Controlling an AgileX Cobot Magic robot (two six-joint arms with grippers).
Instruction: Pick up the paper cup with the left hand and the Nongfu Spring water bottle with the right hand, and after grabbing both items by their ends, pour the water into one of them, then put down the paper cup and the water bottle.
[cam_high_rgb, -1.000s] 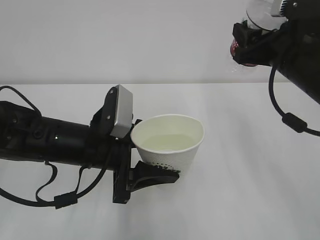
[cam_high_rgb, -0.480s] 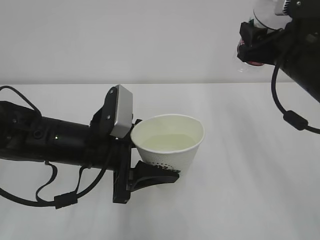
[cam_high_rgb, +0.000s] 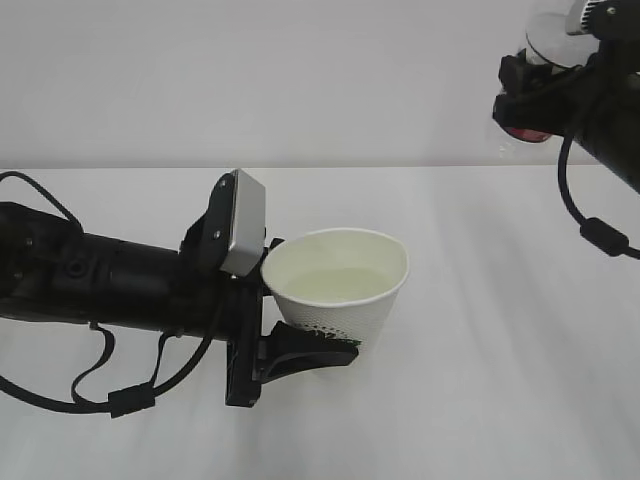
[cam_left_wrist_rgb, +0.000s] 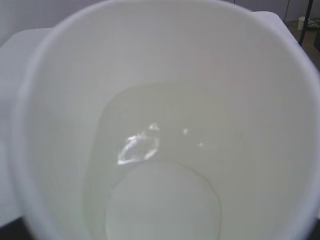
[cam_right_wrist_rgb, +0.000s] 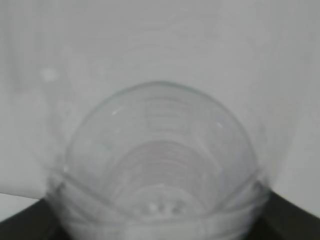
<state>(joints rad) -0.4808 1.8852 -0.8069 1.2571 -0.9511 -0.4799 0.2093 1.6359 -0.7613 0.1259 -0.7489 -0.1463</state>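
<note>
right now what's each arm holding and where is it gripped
The left gripper clamps the paper cup low on its side, near the base. The right gripper holds the water bottle around its body.

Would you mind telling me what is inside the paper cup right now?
The paper cup holds the water, a clear, faintly yellowish pool over the cream bottom, filling only the lower part. Nothing else shows inside. The cup's outer base is hidden behind the left hand.

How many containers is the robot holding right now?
2. The paper cup, with water in it, sits in the left gripper mid-table. The water bottle is in the right gripper, raised at upper right, mostly hidden.
</note>
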